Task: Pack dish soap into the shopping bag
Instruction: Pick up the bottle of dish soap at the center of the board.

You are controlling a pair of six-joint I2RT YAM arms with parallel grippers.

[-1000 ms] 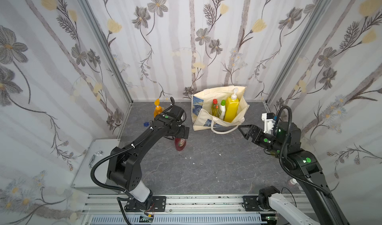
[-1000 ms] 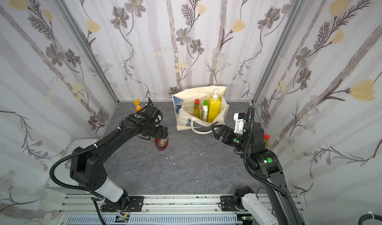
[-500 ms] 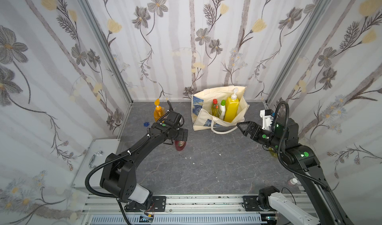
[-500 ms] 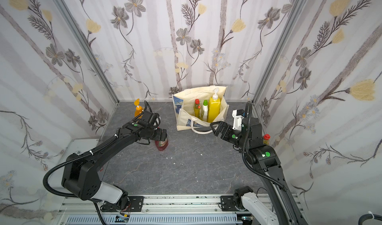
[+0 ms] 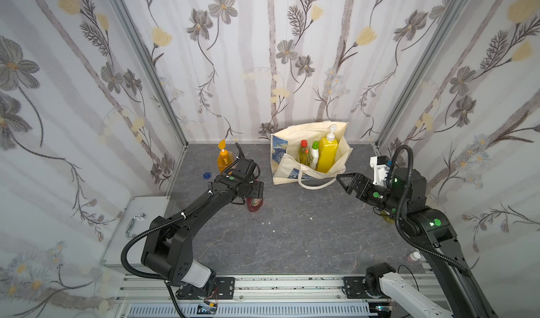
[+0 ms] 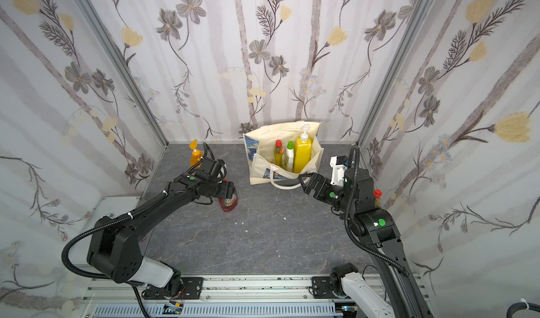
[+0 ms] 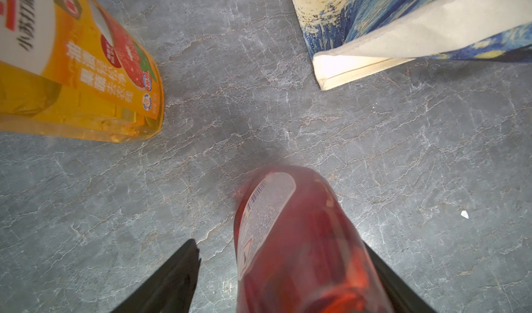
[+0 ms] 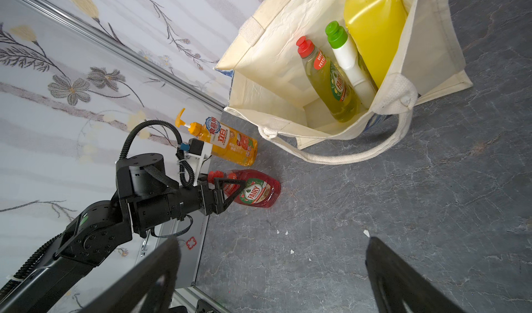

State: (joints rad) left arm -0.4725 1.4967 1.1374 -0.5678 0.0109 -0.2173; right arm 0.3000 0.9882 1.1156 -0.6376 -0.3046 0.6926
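Note:
A red dish soap bottle (image 5: 255,205) (image 6: 229,203) stands left of centre. My left gripper (image 5: 254,191) (image 7: 280,244) straddles its upper body, open: one finger rests against the red bottle (image 7: 296,239) and the other stands clear of it. The shopping bag (image 5: 287,167) (image 6: 261,167) stands open at the back and holds a yellow pump bottle (image 5: 327,154), a white green-capped bottle (image 5: 314,154) and a yellow-green red-capped bottle (image 5: 304,154). An orange pump bottle (image 5: 223,160) stands behind my left wrist. My right gripper (image 5: 339,179) (image 8: 272,241) hangs open and empty beside the bag's handle.
Another yellow-green red-capped bottle (image 6: 377,196) stands by the right wall behind my right arm. A blue cap (image 5: 207,174) lies near the left wall. A white metal box (image 5: 140,220) with a handle sits at the table's left edge. Flowered walls close in three sides.
My left arm has lowered and its jaws have narrowed around the red bottle. My right gripper has stayed in place, still wide open.

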